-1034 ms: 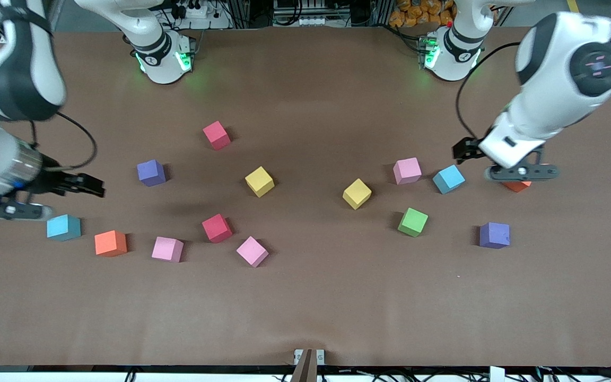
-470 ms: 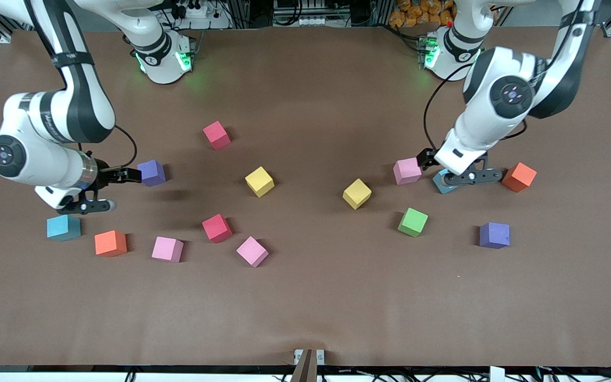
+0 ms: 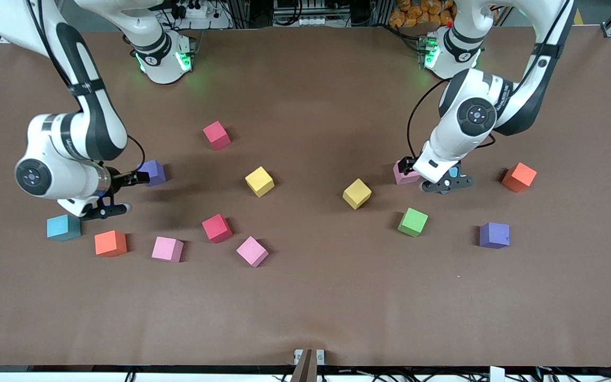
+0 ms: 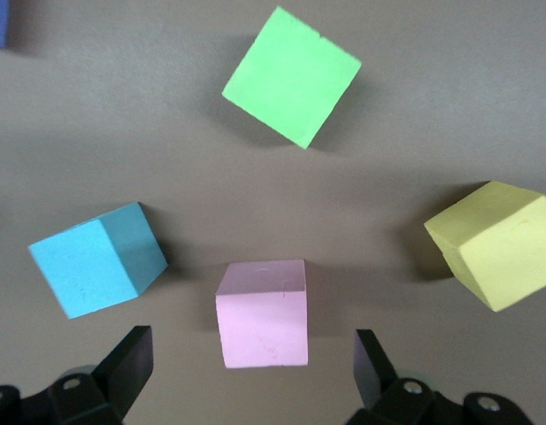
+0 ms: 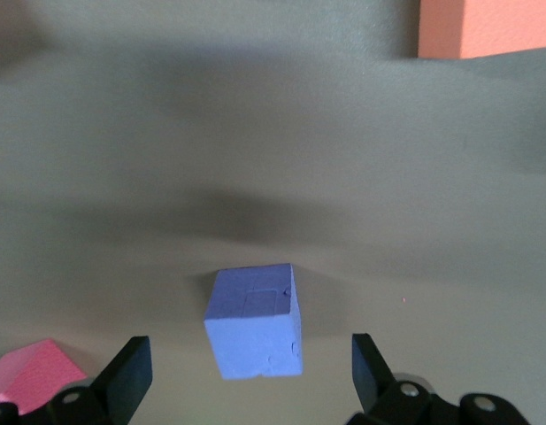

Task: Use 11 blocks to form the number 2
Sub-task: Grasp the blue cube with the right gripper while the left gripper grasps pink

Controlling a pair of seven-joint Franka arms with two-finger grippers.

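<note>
The left wrist view shows the left gripper (image 4: 246, 367) spread wide and empty over a pink block (image 4: 262, 313), a light blue block (image 4: 97, 258) at its 10 o'clock (mostly hidden from the front). The right gripper (image 5: 246, 376), equally wide and empty, hangs over a purple block (image 5: 253, 320). The other blocks lie scattered on the brown table (image 3: 305, 297).

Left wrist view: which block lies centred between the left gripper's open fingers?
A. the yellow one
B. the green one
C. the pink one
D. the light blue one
C: the pink block lies midway between the open fingers of the left gripper; the rest lie off to the sides.
</note>
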